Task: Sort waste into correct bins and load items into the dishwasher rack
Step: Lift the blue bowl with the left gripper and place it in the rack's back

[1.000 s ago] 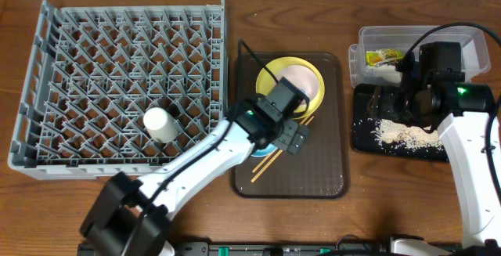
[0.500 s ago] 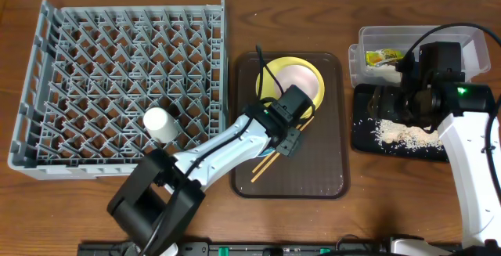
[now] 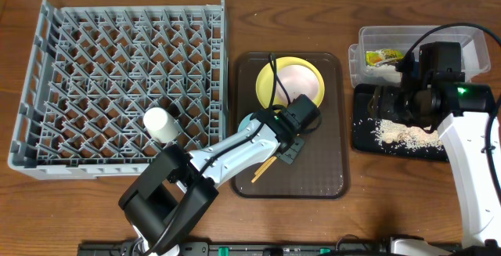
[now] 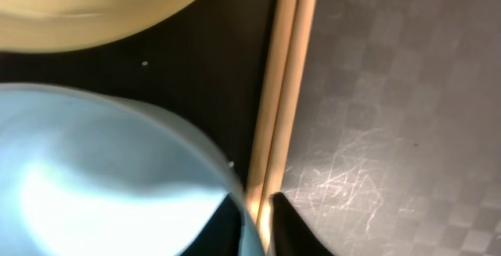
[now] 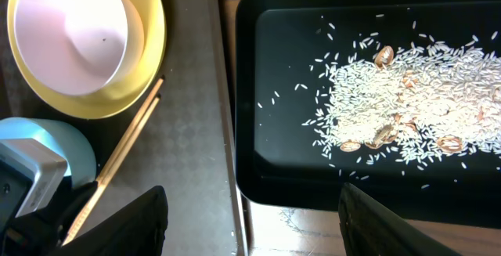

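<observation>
Chopsticks [image 3: 263,170] | mid-length hidden under left claw [image 3: 290,149] | not gripped

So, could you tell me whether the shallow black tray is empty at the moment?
Not empty. The shallow black tray holds a scattered pile of white rice-like scraps with a few brownish bits among them.

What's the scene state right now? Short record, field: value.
rack: grey rack, small white cup standing in it
serving tray: brown tray holds yellow plate with white bowl on it, blue bowl, chopsticks
left arm: left gripper closing on the rim of the blue bowl; grip unclear
right arm: right gripper open, above black tray
waste: rice in black tray; snack wrapper in clear tub
</observation>
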`<state>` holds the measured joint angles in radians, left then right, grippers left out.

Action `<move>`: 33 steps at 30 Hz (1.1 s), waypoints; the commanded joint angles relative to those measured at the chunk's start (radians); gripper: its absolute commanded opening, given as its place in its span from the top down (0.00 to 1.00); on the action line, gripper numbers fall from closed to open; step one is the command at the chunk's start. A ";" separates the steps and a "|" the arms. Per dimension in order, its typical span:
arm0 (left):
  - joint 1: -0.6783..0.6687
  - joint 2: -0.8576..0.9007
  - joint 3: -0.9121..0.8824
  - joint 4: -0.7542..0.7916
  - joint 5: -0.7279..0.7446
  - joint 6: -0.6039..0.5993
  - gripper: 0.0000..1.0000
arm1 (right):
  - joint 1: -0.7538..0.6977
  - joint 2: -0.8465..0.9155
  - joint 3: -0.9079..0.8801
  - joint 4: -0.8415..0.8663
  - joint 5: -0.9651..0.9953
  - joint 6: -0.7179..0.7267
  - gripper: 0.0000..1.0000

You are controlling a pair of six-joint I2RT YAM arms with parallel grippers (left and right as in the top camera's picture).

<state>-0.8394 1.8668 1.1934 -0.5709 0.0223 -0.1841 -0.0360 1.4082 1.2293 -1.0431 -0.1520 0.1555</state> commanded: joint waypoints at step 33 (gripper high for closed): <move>0.686 -0.435 0.225 0.087 0.555 0.057 0.94 | -0.013 -0.008 0.014 -0.002 0.006 -0.004 0.33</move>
<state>-0.2008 1.4090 1.3903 -0.5236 0.4053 -0.1478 -0.0360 1.4082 1.2293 -1.0473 -0.1520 0.1551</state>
